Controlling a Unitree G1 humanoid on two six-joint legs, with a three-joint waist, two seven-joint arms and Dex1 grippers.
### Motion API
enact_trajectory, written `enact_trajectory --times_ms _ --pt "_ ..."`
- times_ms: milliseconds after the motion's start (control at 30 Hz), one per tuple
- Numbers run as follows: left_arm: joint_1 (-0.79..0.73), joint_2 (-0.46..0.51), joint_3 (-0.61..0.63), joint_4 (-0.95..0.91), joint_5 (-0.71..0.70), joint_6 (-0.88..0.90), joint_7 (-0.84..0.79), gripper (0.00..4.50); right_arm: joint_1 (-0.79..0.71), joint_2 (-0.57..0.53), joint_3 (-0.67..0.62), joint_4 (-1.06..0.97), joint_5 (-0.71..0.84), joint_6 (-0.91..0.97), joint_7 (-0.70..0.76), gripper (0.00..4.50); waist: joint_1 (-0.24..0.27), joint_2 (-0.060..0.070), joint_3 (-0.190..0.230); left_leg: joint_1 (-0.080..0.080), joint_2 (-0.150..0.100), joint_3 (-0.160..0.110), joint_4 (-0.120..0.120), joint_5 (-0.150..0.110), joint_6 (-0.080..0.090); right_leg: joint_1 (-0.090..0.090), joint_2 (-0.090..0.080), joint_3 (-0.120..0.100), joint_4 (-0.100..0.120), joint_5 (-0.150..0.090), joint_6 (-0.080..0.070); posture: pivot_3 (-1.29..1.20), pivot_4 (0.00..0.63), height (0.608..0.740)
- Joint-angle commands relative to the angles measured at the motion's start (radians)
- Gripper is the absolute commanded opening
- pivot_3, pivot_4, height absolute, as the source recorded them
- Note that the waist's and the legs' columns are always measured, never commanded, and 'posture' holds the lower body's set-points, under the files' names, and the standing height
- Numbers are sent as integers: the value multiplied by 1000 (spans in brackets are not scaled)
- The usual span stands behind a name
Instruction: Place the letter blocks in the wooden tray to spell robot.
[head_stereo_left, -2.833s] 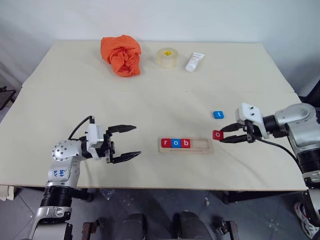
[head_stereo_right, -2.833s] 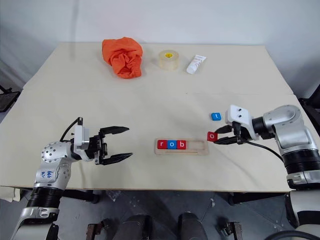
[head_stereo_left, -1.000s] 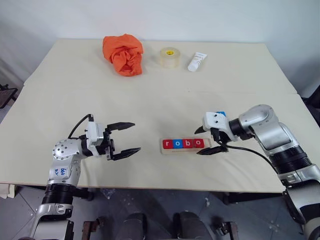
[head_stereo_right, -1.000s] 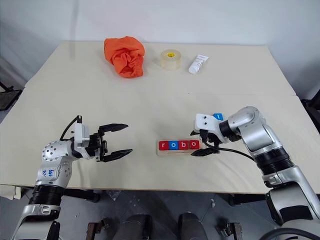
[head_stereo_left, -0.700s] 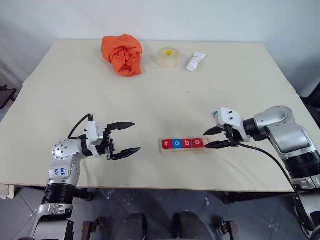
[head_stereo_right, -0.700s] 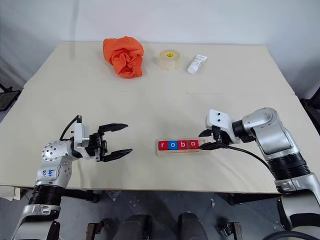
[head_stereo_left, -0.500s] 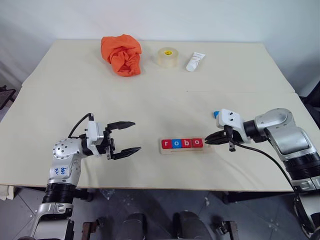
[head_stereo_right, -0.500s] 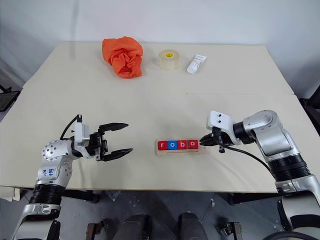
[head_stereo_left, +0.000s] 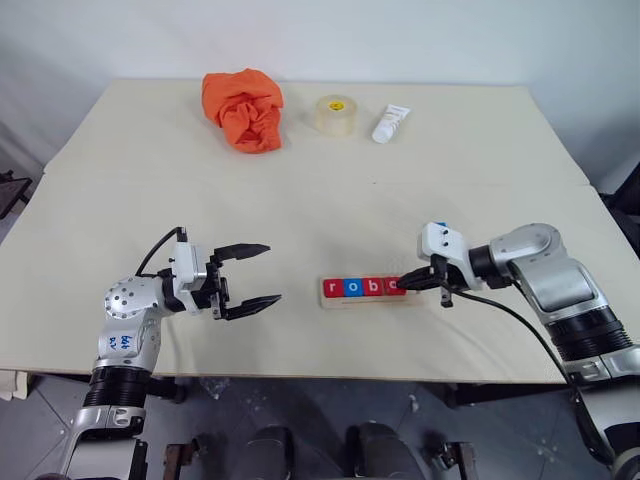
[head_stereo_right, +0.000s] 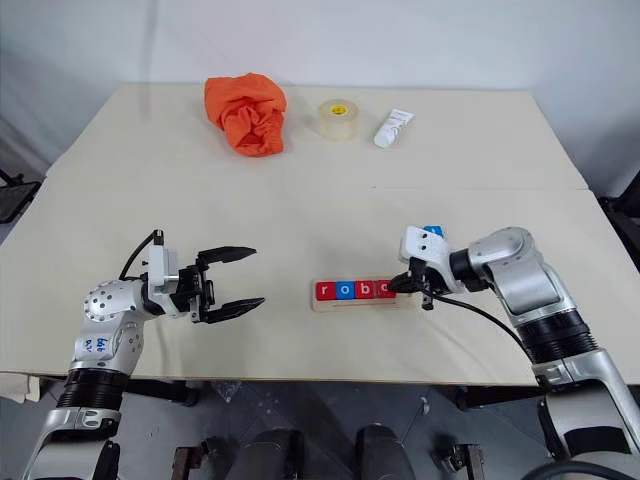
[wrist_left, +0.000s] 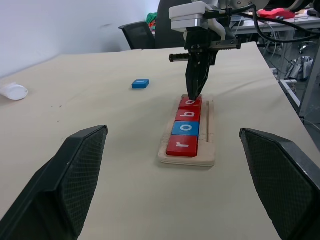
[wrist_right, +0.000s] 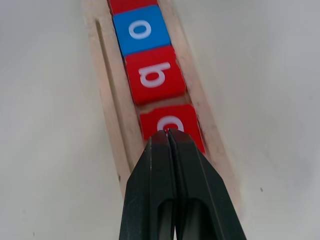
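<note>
Blue t block (wrist_left: 140, 83) beyond right gripper (wrist_left: 196, 95)

The wooden tray (wrist_left: 189, 141) holds four letter blocks in a row: red r (wrist_left: 182, 145), blue o (wrist_left: 185, 128), red b (wrist_left: 188, 114), red o (wrist_left: 190, 103). The right gripper (wrist_left: 195, 93), fingers together, points down onto the red o. A blue block (wrist_left: 140, 83) lies well apart from the tray.

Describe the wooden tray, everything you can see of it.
The wooden tray is a thin, pale wooden strip lying flat on the table, near its front edge. A shallow long recess holds four tiles in a row: red r, blue o, red b, red o. The slot after them is empty. A narrow groove runs beside the recess. The shut right gripper sits over the last red o; contact unclear.
</note>
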Motion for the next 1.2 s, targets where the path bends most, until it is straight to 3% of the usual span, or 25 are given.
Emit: enact_trajectory --times_ms 33,300,967,1200 --pt "6 12 13 -33 -3 -7 5 4500 -17 -23 -27 -43 24 22 12 46 0 0 0 0 0 0 0 0 0 0 0 0 0 0 0 0 150 740" --pt "6 10 13 -28 -3 -9 6 4500 -6 -72 -39 -17 8 -1 -4 46 1 0 0 0 0 0 0 0 0 0 0 0 -1 0 0 0 150 740" --pt "2 13 10 -30 -7 1 1 4500 14 -18 -25 -8 15 9 -13 46 1 0 0 0 0 0 0 0 0 0 0 0 0 0 0 0 150 740" --pt "4 17 14 -28 -8 1 -1 4500 20 -58 -57 -25 30 24 -20 46 1 0 0 0 0 0 0 0 0 0 0 0 0 0 0 0 150 740"
